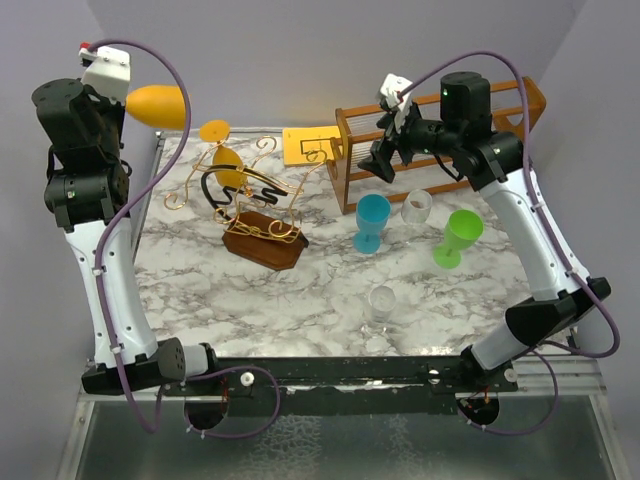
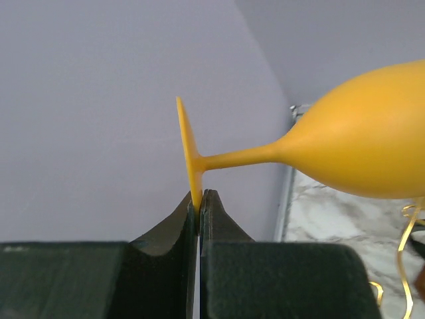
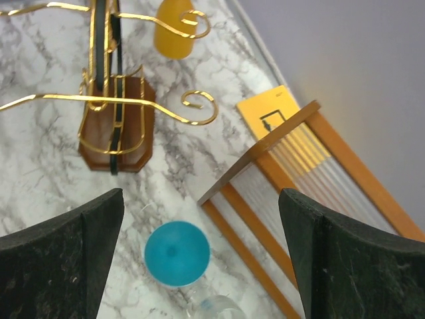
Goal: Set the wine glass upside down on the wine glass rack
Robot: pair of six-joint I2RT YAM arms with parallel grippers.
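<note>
My left gripper is shut on the rim of the foot of an orange wine glass. The glass lies on its side in the air at the table's far left corner, bowl pointing right. The wine glass rack, gold wire arms on a dark brown base, stands left of centre. A second orange glass hangs on it upside down. My right gripper is open and empty, high above a blue glass. The rack also shows in the right wrist view.
An orange-brown wooden frame with clear rods stands at the back right, a yellow card beside it. Upright on the marble top are the blue glass, a clear glass, a green glass and another clear glass.
</note>
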